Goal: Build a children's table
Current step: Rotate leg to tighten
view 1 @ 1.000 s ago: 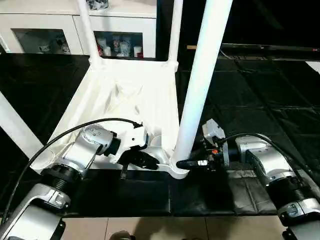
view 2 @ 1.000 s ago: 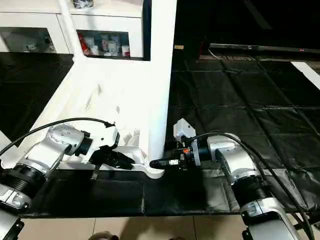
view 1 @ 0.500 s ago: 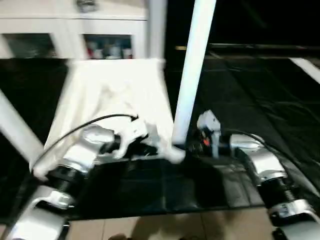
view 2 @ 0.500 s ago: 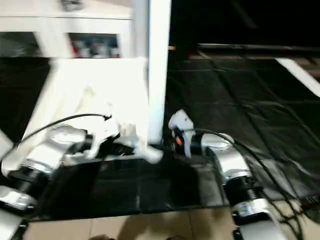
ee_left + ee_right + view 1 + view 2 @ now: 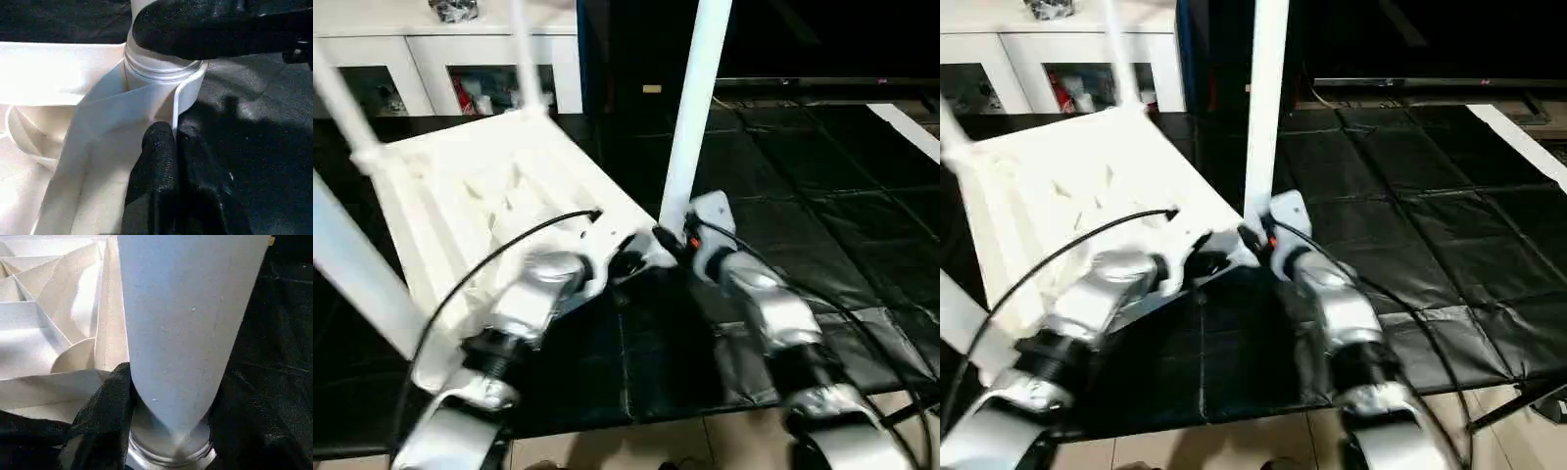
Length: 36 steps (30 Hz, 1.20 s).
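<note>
The children's table lies upside down, its white ribbed top [image 5: 480, 186] facing up on black mats. A long white leg [image 5: 693, 117] stands upright in the near right corner socket [image 5: 161, 73]. My right gripper [image 5: 666, 240] is closed around the base of this leg, one black finger [image 5: 105, 406] on each side of the tube. My left gripper [image 5: 628, 262] is shut on the top's thin rim wall [image 5: 174, 105] right beside that socket. Three other legs rise from the remaining corners, one at the near left [image 5: 352, 264].
A white cabinet with glass doors [image 5: 460, 59] stands behind the table. Black quilted mats [image 5: 822, 196] cover the work table to the right. A strip of tiled floor [image 5: 636, 446] shows at the near edge.
The whole picture has swung, so the camera has moved. Both grippers stay at the same corner, the left on the rim and the right on the leg. The arms now reach farther forward.
</note>
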### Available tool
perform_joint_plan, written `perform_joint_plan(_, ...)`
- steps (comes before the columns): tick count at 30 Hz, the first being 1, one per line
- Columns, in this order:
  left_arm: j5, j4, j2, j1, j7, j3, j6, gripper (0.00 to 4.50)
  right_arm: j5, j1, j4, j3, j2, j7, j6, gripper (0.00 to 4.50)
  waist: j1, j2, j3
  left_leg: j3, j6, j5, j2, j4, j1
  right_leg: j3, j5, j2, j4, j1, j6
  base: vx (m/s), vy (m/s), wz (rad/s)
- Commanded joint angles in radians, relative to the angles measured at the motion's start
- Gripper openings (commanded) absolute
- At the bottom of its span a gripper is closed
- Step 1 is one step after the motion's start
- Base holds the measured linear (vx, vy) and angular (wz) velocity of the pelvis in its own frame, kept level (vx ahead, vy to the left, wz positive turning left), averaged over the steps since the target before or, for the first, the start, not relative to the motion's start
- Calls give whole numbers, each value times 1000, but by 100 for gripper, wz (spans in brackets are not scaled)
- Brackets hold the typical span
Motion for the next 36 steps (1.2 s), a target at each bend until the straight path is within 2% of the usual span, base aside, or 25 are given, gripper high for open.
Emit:
perform_joint_plan(1,-9,-35,-26,-38,16,1,-11,0,4,20,31,32,28,15,24,196,7,3,-69,-15,26,-219,32,-65,7,50,-319,-79,-92,55,-155,0,0,0)
perform_joint_plan(2,-8,-40,-13,-34,10,2,-17,0,16,33,11,22,23,27,15,252,7,3,-68,-15,26,-222,33,-66,7,51,-319,-79,-92,55,-153,0,0,0)
perform_joint_plan(3,-8,-40,-8,-34,6,2,-18,0,23,36,5,16,22,30,12,266,8,3,-68,-15,26,-222,34,-66,7,51,-315,-80,-91,54,-154,0,0,0)
perform_joint_plan(4,-9,-40,-4,-33,2,2,-19,0,31,40,0,10,21,34,9,266,7,-2,-68,-14,27,-220,33,-66,7,52,-311,-79,-92,54,-154,0,0,0)
perform_joint_plan(7,-12,-34,42,-26,-58,-10,-53,0,57,65,-35,6,-22,114,-6,310,11,2,-69,-15,37,-207,35,-67,6,52,-273,-79,-88,57,-161,0,0,0)
perform_joint_plan(9,-20,-32,78,-17,-117,-18,-69,0,64,79,-59,6,-66,179,-26,314,12,2,-71,-14,43,-192,33,-65,1,53,-249,-81,-84,62,-165,0,0,0)
perform_joint_plan(13,-24,-19,135,-9,-204,-33,-108,0,97,98,-109,19,-141,333,-30,345,15,2,-70,-13,58,-191,34,-63,2,52,-242,-80,-84,62,-171,0,0,0)
perform_joint_plan(15,-33,2,195,-6,-311,-44,-159,0,125,123,-165,51,-235,510,-35,369,17,0,-69,-14,60,-201,34,-63,3,51,-270,-80,-87,62,-168,0,0,0)
perform_joint_plan(16,-34,5,200,-7,-321,-45,-165,0,129,125,-170,53,-243,526,-34,378,19,1,-68,-13,65,-206,34,-63,4,51,-281,-80,-90,62,-162,0,0,0)
perform_joint_plan(17,-43,25,230,-7,-393,-52,-224,0,143,132,-189,68,-290,607,-40,389,19,2,-66,-13,61,-211,37,-65,5,52,-296,-80,-88,57,-160,0,0,0)
perform_joint_plan(18,-43,25,230,-7,-393,-52,-224,0,143,132,-189,68,-290,607,-40,398,21,0,-66,-13,65,-218,33,-63,6,49,-314,-78,-94,57,-155,0,0,0)
perform_joint_plan(20,-58,43,257,-3,-479,-62,-287,0,149,131,-193,81,-323,673,-51,413,26,2,-67,-14,57,-216,36,-64,9,51,-322,-81,-92,54,-157,0,0,0)
perform_joint_plan(22,-63,52,285,-1,-553,-82,-322,0,166,125,-193,87,-346,741,-44,413,31,2,-68,-14,55,-215,38,-65,9,52,-309,-81,-89,55,-167,0,0,0)
perform_joint_plan(24,-71,59,306,-4,-612,-99,-341,0,168,110,-172,100,-367,809,-52,413,43,5,-69,-10,55,-207,42,-64,12,52,-272,-80,-84,53,-184,0,0,0)
perform_joint_plan(25,-73,60,309,-4,-626,-104,-346,0,167,105,-165,105,-371,823,-55,413,45,0,-69,-10,54,-206,43,-64,11,52,-271,-81,-82,53,-185,0,0,0)
perform_joint_plan(26,-76,59,318,-5,-667,-117,-365,0,165,92,-145,119,-380,857,-62,413,53,0,-70,-10,54,-195,44,-64,11,51,-268,-82,-79,54,-188,0,0,0)
perform_joint_plan(27,-77,59,320,-4,-673,-119,-367,0,164,91,-142,121,-381,861,-64,413,60,1,-69,-8,51,-196,45,-64,15,52,-274,-83,-80,50,-189,0,0,0)
perform_joint_plan(32,-75,45,331,4,-757,-150,-401,0,178,67,-121,148,-371,930,-67,413,76,-3,-70,-9,42,-196,46,-65,14,53,-293,-87,-79,52,-179,0,0,0)
perform_joint_plan(36,-78,37,330,7,-772,-161,-408,0,180,61,-116,154,-368,948,-61,413,81,-5,-69,-9,38,-197,46,-66,14,52,-316,-87,-80,51,-166,0,0,0)
